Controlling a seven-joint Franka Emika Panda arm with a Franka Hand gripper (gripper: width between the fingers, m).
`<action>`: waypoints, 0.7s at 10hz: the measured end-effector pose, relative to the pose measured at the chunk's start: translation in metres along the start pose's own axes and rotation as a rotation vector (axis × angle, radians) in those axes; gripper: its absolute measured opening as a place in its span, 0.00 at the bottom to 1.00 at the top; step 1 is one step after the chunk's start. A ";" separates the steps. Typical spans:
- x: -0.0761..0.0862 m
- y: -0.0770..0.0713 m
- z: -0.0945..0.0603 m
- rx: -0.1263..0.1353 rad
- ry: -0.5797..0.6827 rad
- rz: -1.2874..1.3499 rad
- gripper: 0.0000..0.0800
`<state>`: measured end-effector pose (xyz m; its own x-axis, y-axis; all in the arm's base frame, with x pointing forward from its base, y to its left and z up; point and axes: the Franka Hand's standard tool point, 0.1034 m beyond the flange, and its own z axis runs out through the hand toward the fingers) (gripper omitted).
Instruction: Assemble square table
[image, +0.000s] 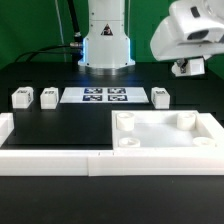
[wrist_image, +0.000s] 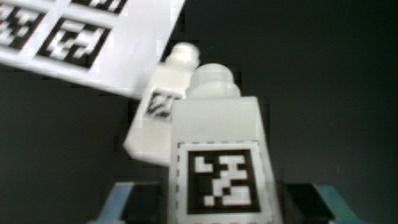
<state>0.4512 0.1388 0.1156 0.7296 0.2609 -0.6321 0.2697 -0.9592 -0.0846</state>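
The pincer (image: 190, 69) hung well above the bench (image: 60, 125), on the exterior view's right. From there its tips were small and muddled, and I could not make out what it carried. The wrist view told more. There the pincer (wrist_image: 222, 208) had its dark fingers (wrist_image: 139, 205) closed on either side of the held leg (wrist_image: 222, 150), pinching it with the tag towards the camera. The very tips ran off the picture's edge, and only the background was blurred.

Behind the held leg a loose leg (wrist_image: 160, 105) lay on the dark bench, partly hidden, just beside a corner of the marker board (wrist_image: 71, 35). Only that corner of the board was in frame.

In the exterior view the tabletop (image: 165, 140) lay sockets up on the near right of the bench, its right side cut off by the frame. The loose leg (image: 161, 96) sat just beside the marker board (image: 105, 96). An inner leg (image: 48, 95) and an outer leg (image: 22, 97) stood on the board's other side, their tags too small to read. The white border rail (image: 50, 157) ran along the front and up the exterior view's left.
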 end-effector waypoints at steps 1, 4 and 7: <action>0.008 0.017 -0.031 0.000 0.058 -0.007 0.36; 0.020 0.041 -0.078 -0.015 0.287 -0.024 0.36; 0.024 0.044 -0.077 -0.039 0.474 -0.016 0.36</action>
<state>0.5292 0.1113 0.1564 0.9291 0.3052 -0.2090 0.3000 -0.9523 -0.0568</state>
